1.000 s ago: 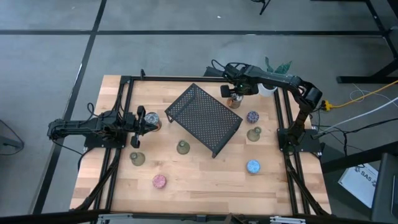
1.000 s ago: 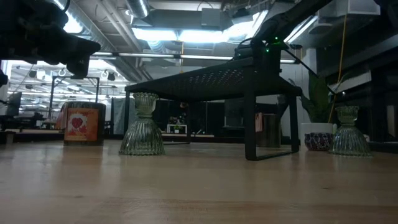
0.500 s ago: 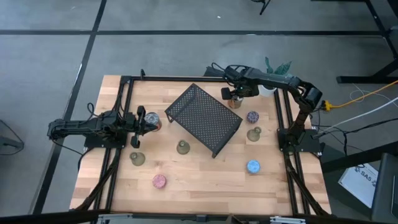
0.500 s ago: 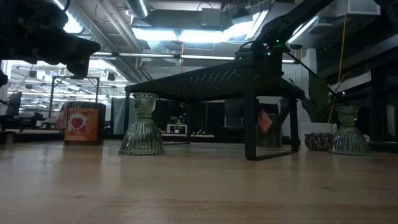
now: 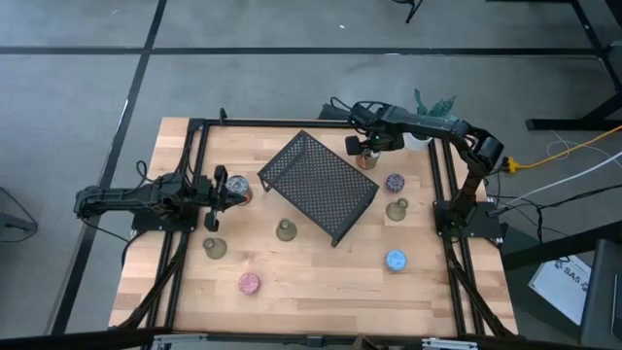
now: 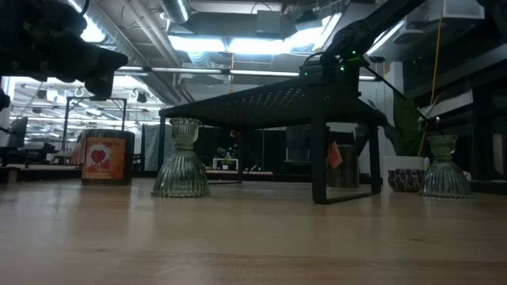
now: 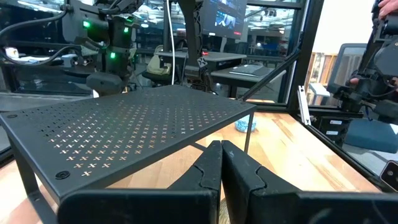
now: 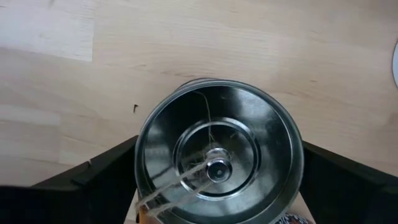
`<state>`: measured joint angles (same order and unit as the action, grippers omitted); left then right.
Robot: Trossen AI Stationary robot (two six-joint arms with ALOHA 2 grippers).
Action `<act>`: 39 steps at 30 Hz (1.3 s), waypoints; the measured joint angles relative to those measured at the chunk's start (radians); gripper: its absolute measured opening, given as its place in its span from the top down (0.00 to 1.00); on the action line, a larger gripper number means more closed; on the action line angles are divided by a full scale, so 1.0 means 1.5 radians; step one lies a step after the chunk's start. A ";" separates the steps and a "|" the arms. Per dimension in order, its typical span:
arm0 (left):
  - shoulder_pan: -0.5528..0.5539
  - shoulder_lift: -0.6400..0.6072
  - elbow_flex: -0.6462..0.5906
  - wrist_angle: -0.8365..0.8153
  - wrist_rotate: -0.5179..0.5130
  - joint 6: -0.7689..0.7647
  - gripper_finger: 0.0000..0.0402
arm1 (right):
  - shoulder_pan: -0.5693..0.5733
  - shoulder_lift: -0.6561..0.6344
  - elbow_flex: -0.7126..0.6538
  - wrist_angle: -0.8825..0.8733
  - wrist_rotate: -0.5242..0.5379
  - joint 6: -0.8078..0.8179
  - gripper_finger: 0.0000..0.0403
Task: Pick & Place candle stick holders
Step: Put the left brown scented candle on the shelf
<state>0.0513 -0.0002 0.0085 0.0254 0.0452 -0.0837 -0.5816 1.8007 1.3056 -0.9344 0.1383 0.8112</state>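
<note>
My right gripper (image 5: pixel 366 146) hangs open at the table's far side, pointing down over a round silver tin (image 8: pixel 219 130). Its two dark fingers (image 8: pixel 109 171) stand on either side of the tin's wall. The candle stick holders stand apart on the wood: purple (image 5: pixel 394 182), blue (image 5: pixel 395 260), pink (image 5: pixel 249 283) and three olive-green ones (image 5: pixel 397 209), (image 5: pixel 285 230), (image 5: pixel 214 247). My left gripper (image 7: pixel 222 171) waits shut at the left, level, beside a second tin (image 5: pixel 239 188). My right gripper comes at the silver tin from above, with one finger on each side of the tin's round wall (image 8: pixel 140 155). Whether the fingers touch the wall, I cannot tell. The tin stands upright on the table.
A black perforated metal rack (image 5: pixel 319 185) stands on legs in the middle of the table. A white pot with a green plant (image 5: pixel 424 122) is at the far right corner. A black frame (image 5: pixel 194 131) runs along the table's sides.
In the low view a pink-red patch now shows more at the tin under my right gripper. The gripper itself has kept its place above the tin.
</note>
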 joint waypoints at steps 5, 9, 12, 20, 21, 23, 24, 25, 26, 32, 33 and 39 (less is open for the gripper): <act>0.000 0.000 0.000 0.000 0.000 0.000 1.00 | 0.000 0.000 0.000 0.000 0.000 0.000 0.10; 0.000 0.000 0.000 0.000 0.000 0.000 1.00 | 0.000 0.000 0.000 0.000 0.000 0.000 0.09; 0.000 0.000 0.000 0.000 0.000 0.000 1.00 | 0.000 0.000 0.000 0.000 0.000 0.000 0.09; 0.000 0.000 0.000 0.000 0.000 0.000 1.00 | -0.003 0.000 0.030 -0.044 -0.002 -0.005 0.10; 0.000 0.000 0.000 0.000 0.000 0.000 1.00 | -0.005 0.000 0.041 -0.050 -0.001 -0.007 0.10; 0.000 0.000 0.000 0.000 0.000 0.000 1.00 | -0.006 0.000 0.063 -0.072 0.003 -0.018 0.10; 0.000 0.000 0.000 0.000 0.000 0.000 1.00 | -0.006 0.000 0.074 -0.085 0.004 -0.023 0.10; 0.000 0.000 0.000 0.000 0.000 0.000 1.00 | -0.006 0.000 0.086 -0.097 0.005 -0.026 0.10; 0.000 0.000 0.000 0.000 0.000 0.000 1.00 | -0.006 0.000 0.100 -0.107 0.005 -0.030 0.10; 0.000 0.000 0.000 0.000 0.000 0.000 1.00 | -0.006 -0.001 0.176 -0.169 0.005 -0.057 0.10; 0.000 0.000 0.000 0.000 0.000 0.000 1.00 | -0.006 -0.001 0.190 -0.177 0.005 -0.060 0.10; 0.000 0.000 0.000 0.000 0.000 0.000 1.00 | -0.006 -0.001 0.260 -0.229 0.001 -0.082 0.11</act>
<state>0.0513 -0.0002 0.0082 0.0254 0.0452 -0.0837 -0.5903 1.7992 1.6950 -1.2786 0.1398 0.6877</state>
